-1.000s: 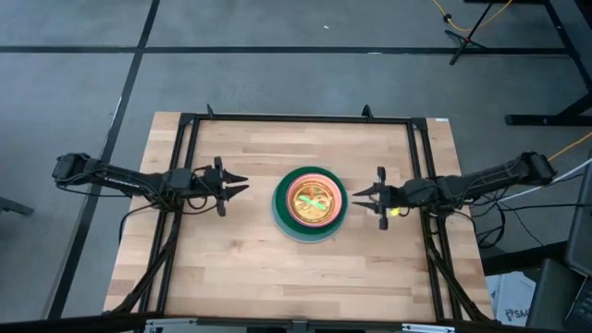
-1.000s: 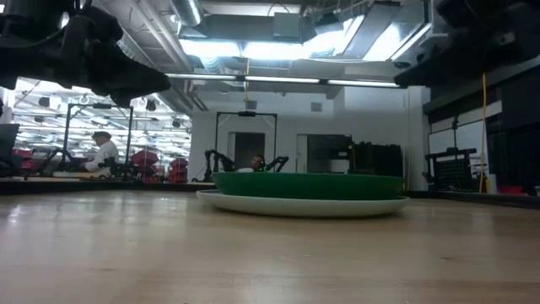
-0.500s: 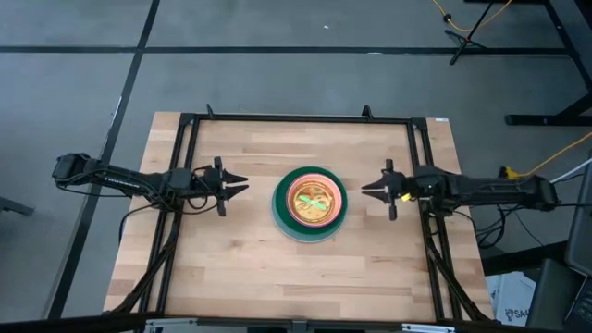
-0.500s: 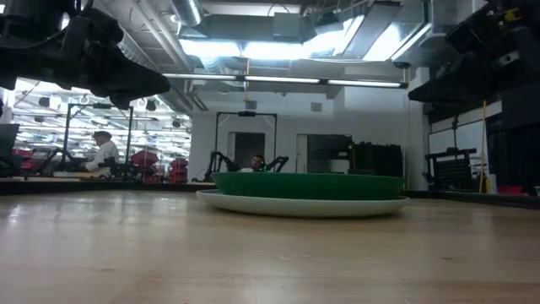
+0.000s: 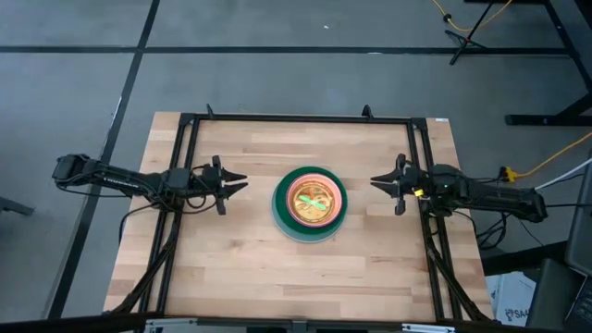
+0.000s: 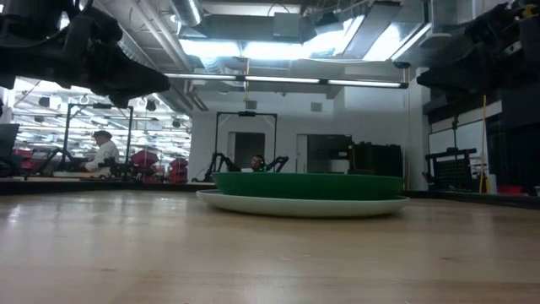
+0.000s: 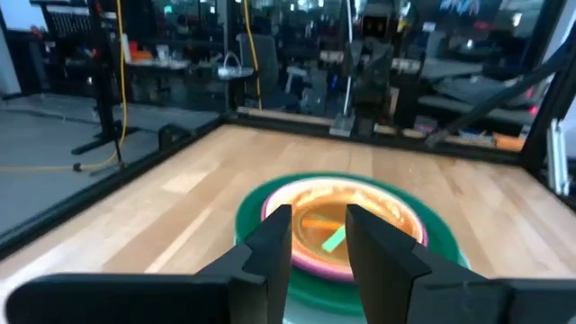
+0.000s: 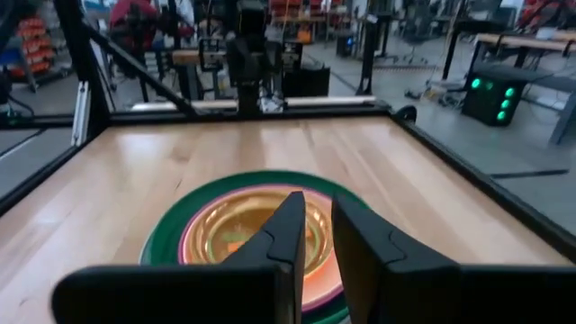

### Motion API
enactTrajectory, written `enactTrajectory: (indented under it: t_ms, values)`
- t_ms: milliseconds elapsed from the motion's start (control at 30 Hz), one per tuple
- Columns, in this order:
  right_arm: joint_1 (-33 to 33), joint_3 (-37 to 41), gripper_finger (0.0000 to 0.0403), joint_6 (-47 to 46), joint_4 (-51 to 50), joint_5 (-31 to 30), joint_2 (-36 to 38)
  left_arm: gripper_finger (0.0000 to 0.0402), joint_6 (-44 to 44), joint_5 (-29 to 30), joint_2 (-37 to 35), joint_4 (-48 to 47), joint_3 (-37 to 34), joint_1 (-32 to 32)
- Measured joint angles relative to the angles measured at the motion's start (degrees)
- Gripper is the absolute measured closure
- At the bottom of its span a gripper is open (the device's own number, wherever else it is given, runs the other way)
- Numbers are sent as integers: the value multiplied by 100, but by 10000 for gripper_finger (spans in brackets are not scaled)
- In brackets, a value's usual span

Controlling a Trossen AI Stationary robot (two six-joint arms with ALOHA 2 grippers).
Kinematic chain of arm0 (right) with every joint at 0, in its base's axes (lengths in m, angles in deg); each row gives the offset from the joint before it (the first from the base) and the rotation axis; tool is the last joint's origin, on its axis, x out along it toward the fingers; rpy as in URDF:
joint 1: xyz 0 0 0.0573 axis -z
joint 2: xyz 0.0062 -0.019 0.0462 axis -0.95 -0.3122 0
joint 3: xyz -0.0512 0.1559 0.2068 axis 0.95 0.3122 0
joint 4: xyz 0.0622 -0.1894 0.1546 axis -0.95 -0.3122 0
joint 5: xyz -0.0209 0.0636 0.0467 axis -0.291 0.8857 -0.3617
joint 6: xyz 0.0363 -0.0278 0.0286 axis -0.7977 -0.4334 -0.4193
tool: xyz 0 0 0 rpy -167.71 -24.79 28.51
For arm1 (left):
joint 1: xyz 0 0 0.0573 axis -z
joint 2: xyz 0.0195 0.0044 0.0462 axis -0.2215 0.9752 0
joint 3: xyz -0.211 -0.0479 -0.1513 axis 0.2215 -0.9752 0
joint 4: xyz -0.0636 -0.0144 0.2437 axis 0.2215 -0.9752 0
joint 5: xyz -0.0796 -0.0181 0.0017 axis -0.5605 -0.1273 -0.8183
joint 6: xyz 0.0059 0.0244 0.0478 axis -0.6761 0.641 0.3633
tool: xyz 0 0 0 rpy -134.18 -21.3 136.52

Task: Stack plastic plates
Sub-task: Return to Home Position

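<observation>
A stack of plates (image 5: 310, 204) sits at the middle of the wooden desk (image 5: 250, 264), flanked by two robot arms. The widest, a pale plate (image 6: 304, 205), lies flat on the wood at the bottom, with a dark green plate (image 6: 308, 184) nested on it. Inside that sit a pink-rimmed plate (image 8: 184, 241) and an orange plate (image 8: 229, 229), with a lime-green glint at the very top. The left tool (image 5: 240, 183) hangs over the desk on the left of the stack, clear of it, tips aimed at the plates; its fingers stand a little apart and hold nothing. The right tool (image 5: 376, 181) faces it from the other side, beside the black frame rail (image 5: 418, 166), its fingers parted by a narrow gap and likewise empty. In the room beyond the desk, a person (image 6: 103, 150) sits at a far workbench
</observation>
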Motion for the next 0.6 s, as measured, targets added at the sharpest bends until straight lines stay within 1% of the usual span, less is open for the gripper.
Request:
enactTrajectory:
  t_ms: [167, 367, 433, 600]
  values:
    - [-9, 115, 352, -43, -4, -1, 366, 301, 130, -45, -339, -121, 2, 0]
    - [-9, 382, 352, -111, 39, 79, 678, 301, -49, -42, -872, -852, 4, 0]
    - [-9, 491, 352, -138, 43, 239, 750, 301, -19, -12, -1043, -902, 4, 0]
    - [-9, 695, 352, -139, 346, 255, 921, 301, 138, -20, -1415, -967, 3, 7]
